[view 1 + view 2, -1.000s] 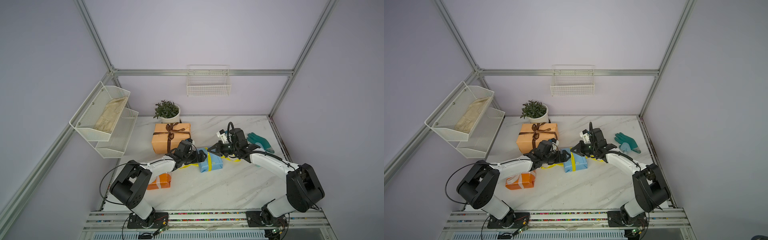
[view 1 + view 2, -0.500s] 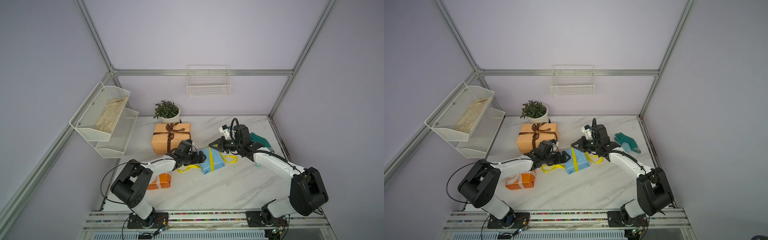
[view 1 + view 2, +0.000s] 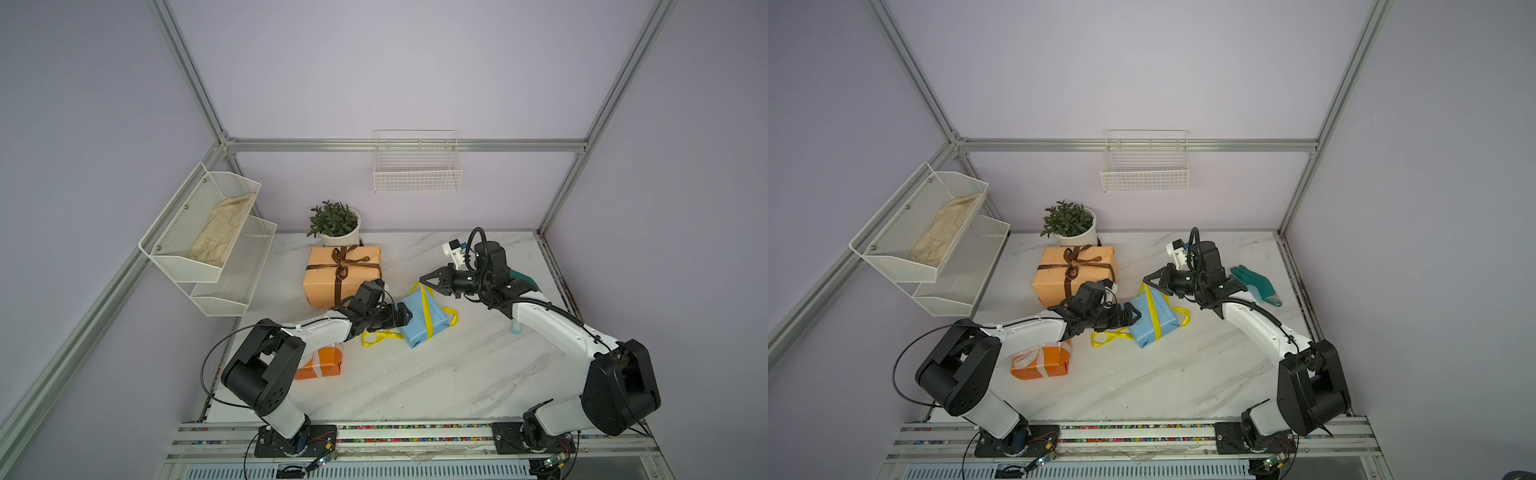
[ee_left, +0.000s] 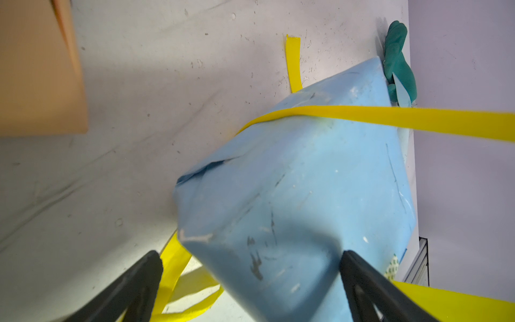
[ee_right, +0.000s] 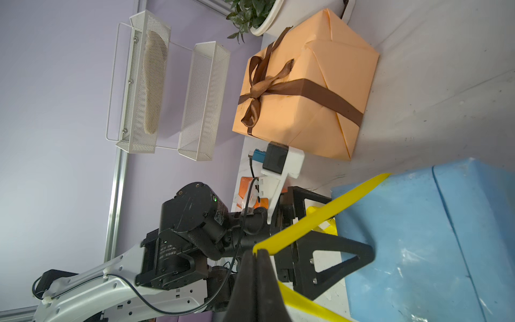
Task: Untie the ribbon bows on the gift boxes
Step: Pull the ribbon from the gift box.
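The light blue gift box (image 3: 430, 322) (image 3: 1158, 322) lies mid-table, turned at an angle. A yellow ribbon (image 3: 423, 301) (image 5: 320, 220) runs taut from it up to my right gripper (image 3: 422, 279) (image 5: 257, 252), which is shut on the ribbon's middle. More yellow loops (image 3: 376, 336) lie loose on the table. My left gripper (image 3: 405, 316) (image 4: 250, 258) stands open, its fingers either side of the box's near corner (image 4: 292, 195). The peach box (image 3: 340, 276) keeps its brown bow (image 3: 341, 266) (image 5: 257, 89) tied. The small orange box (image 3: 1042, 361) carries a white ribbon (image 3: 1034, 358).
A potted plant (image 3: 338, 239) stands behind the peach box. A teal glove (image 3: 1256, 284) lies at the right, behind my right arm. A white two-tier mesh shelf (image 3: 208, 241) hangs on the left wall and a wire basket (image 3: 417, 166) on the back wall.
My right gripper has risen and drawn back with the yellow ribbon, pulling it taut. The blue box has turned a little. The left gripper has stayed open at the box.
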Robot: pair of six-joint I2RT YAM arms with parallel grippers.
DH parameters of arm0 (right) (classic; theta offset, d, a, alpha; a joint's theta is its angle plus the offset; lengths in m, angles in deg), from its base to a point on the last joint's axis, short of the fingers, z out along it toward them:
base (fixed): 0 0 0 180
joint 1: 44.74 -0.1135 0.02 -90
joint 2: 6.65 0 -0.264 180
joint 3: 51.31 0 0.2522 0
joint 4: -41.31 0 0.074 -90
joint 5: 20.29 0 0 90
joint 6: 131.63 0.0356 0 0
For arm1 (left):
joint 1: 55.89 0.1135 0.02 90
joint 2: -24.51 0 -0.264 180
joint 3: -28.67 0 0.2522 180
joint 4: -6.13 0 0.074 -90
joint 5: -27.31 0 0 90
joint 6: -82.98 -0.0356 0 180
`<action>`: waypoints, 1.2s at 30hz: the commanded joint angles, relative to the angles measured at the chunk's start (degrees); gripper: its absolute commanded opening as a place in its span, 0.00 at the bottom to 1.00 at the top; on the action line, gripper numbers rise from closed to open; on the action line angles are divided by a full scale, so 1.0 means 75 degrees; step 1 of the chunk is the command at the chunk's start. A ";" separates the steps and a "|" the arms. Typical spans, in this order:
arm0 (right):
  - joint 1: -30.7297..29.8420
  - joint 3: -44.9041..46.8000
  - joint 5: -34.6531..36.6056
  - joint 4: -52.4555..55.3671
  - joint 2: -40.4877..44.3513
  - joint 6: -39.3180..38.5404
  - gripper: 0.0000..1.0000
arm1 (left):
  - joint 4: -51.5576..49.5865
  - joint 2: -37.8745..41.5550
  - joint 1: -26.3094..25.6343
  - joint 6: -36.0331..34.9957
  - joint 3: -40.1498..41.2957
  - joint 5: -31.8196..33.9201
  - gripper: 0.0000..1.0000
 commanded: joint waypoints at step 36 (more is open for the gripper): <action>0.0049 0.0334 -0.0378 -0.1697 0.0090 0.0668 0.00 | 0.0324 -0.1378 -0.0707 0.0111 -0.1545 0.0585 1.00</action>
